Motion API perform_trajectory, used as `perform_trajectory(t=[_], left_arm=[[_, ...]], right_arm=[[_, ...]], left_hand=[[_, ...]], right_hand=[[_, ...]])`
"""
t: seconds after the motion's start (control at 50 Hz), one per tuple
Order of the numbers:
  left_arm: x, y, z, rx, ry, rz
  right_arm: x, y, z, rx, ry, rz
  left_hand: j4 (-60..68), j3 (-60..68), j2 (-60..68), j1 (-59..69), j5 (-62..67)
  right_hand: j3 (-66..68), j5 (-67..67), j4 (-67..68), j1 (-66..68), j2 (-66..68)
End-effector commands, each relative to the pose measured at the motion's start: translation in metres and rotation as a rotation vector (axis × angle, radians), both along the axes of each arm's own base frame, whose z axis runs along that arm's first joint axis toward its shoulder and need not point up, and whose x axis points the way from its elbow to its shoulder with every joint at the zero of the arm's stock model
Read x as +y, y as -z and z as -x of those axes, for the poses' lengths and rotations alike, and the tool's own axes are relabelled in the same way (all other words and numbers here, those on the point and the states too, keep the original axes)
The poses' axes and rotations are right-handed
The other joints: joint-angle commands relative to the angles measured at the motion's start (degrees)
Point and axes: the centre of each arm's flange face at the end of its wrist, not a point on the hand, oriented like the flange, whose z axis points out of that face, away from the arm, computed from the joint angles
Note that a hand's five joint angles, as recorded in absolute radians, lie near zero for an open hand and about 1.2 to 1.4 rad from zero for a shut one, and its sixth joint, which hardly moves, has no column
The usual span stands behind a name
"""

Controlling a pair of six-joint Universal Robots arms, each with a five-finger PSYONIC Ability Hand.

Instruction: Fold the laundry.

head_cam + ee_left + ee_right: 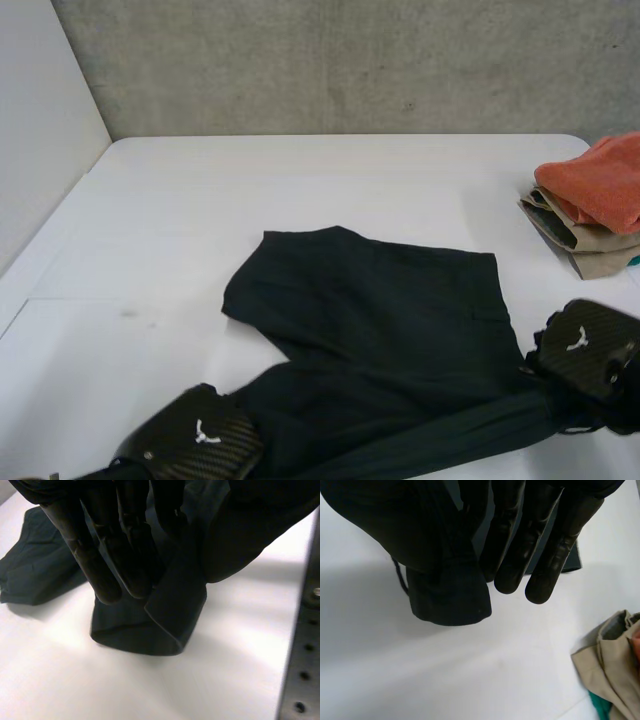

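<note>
1. Lying in the middle of the white table (300, 170), the dark garment (380, 310) is flat on its far part, and its near edge is lifted off the table between the two hands.
2. The left hand (200, 435) is at the near left end of this lifted edge. In the left wrist view its fingers point down to the table and the cloth goes up between them and the thumb, so the hand pinches the garment. A folded piece of the cloth hangs just under the fingertips, clear of the table.
3. The right hand (585, 345) is at the near right end of the same edge. In the right wrist view the cloth passes between the thumb and the fingers, which are closed against it, so this hand also holds the garment. A short fold hangs beside the fingertips.
4. The cloth between the two hands makes a long roll, close to the near border of the table.
5. A folded pile lies well apart on the far right of the table: an orange cloth (600, 180) on top of a beige cloth (590, 245).
</note>
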Motion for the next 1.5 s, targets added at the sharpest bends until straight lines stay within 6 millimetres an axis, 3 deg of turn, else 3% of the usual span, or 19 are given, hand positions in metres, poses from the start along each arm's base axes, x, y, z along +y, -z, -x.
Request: perform_trajectory(t=[0.02, 0.22, 0.38, 0.54, 0.56, 0.58, 0.6, 0.62, 0.64, 0.78, 0.9, 0.94, 1.04, 1.16, 1.24, 1.3, 1.34, 1.4, 1.5], left_arm=[[-0.035, 0.0, 0.023, 0.082, -0.027, 0.126], [-0.143, 0.009, 0.079, 0.213, -0.187, 0.456], [-0.225, 0.026, 0.111, 0.17, -0.22, 0.672], [-0.274, 0.06, 0.136, 0.172, -0.217, 0.8], [-0.276, 0.062, 0.138, 0.177, -0.218, 0.811], [-0.278, 0.064, 0.139, 0.182, -0.219, 0.819], [-0.283, 0.064, 0.14, 0.195, -0.232, 0.84], [-0.284, 0.064, 0.14, 0.2, -0.238, 0.849], [-0.285, 0.063, 0.141, 0.206, -0.241, 0.857], [-0.262, 0.049, 0.141, 0.224, -0.233, 0.849], [-0.23, 0.038, 0.131, 0.211, -0.214, 0.816], [-0.216, 0.031, 0.125, 0.223, -0.208, 0.799], [-0.194, 0.031, 0.111, 0.259, -0.217, 0.733], [-0.181, 0.038, 0.103, 0.313, -0.246, 0.644], [-0.18, 0.043, 0.101, 0.313, -0.25, 0.625], [-0.181, 0.044, 0.101, 0.31, -0.253, 0.623], [-0.18, 0.043, 0.1, 0.311, -0.254, 0.625], [-0.18, 0.041, 0.1, 0.312, -0.258, 0.628], [-0.174, 0.034, 0.095, 0.319, -0.255, 0.634]], right_arm=[[-0.041, -0.005, -0.003, -0.109, -0.02, 0.043], [-0.098, 0.021, -0.04, -0.202, 0.029, 0.149], [-0.154, 0.044, -0.067, -0.186, 0.068, 0.354], [-0.203, 0.072, -0.089, -0.228, 0.051, 0.52], [-0.21, 0.078, -0.093, -0.244, 0.052, 0.546], [-0.213, 0.08, -0.094, -0.252, 0.052, 0.56], [-0.216, 0.083, -0.095, -0.253, 0.056, 0.571], [-0.216, 0.086, -0.096, -0.256, 0.054, 0.576], [-0.217, 0.087, -0.099, -0.268, 0.049, 0.586], [-0.204, 0.071, -0.091, -0.355, 0.104, 0.551], [-0.162, 0.036, -0.064, -0.528, 0.233, 0.366], [-0.15, 0.036, -0.057, -0.548, 0.262, 0.281], [-0.123, 0.064, -0.035, -0.537, 0.34, 0.001], [-0.113, 0.08, -0.031, -0.546, 0.331, -0.054], [-0.118, 0.091, -0.031, -0.548, 0.326, -0.022], [-0.13, 0.1, -0.029, -0.545, 0.344, 0.016], [-0.138, 0.1, -0.022, -0.539, 0.367, 0.061], [-0.143, 0.099, -0.011, -0.51, 0.387, 0.089], [-0.143, 0.07, 0.009, -0.383, 0.348, 0.224]], left_hand=[[11.37, 11.83, 11.44, 14.04, 13.95], [11.37, 11.83, 11.44, 14.04, 13.95], [11.37, 11.83, 11.44, 14.04, 13.95], [10.73, 11.19, 10.79, 13.39, 13.3], [5.89, 6.35, 5.96, 8.56, 8.47], [-2.82, -2.36, -2.75, -0.15, -0.24], [-35.54, -35.08, -35.48, -32.88, -32.97], [-57.52, -57.06, -57.45, -54.85, -54.95], [-58.63, -58.17, -58.56, -55.96, -56.05], [-58.63, -58.17, -58.56, -55.96, -56.05], [-58.63, -58.17, -58.56, -55.96, -56.05], [-58.63, -58.17, -58.56, -55.96, -56.05], [-58.63, -58.17, -58.56, -55.96, -56.05], [-58.63, -58.17, -58.56, -55.96, -56.05], [-58.63, -58.17, -58.56, -55.96, -56.05], [-58.63, -58.17, -58.56, -55.96, -56.05], [-58.63, -58.17, -58.56, -55.96, -56.05], [-58.63, -58.17, -58.56, -55.96, -56.05], [-58.63, -58.17, -58.56, -55.96, -56.05]], right_hand=[[12.28, 12.78, 11.72, 23.79, 12.83], [12.28, 12.78, 11.72, 23.79, 12.83], [12.28, 12.78, 11.72, 23.79, 12.83], [12.28, 12.78, 11.72, 23.79, 12.83], [12.28, 12.78, 11.72, 23.79, 12.83], [-3.15, -2.65, -3.71, 8.37, -2.6], [-27.12, -26.61, -27.67, -15.6, -26.57], [-49.34, -48.84, -49.9, -37.82, -48.79], [-57.72, -57.22, -58.28, -46.21, -57.17], [-57.72, -57.22, -58.28, -46.21, -57.17], [-57.72, -57.22, -58.28, -46.21, -57.17], [-57.72, -57.22, -58.28, -46.21, -57.17], [-53.95, -53.45, -54.51, -42.44, -53.4], [-53.26, -52.76, -53.82, -41.75, -52.71], [-43.89, -43.39, -44.45, -32.37, -43.34], [-3.26, -2.76, -3.82, 8.26, -2.71], [12.23, 12.73, 11.67, 23.75, 12.78], [12.28, 12.78, 11.72, 23.79, 12.83], [12.28, 12.78, 11.72, 23.79, 12.83]])
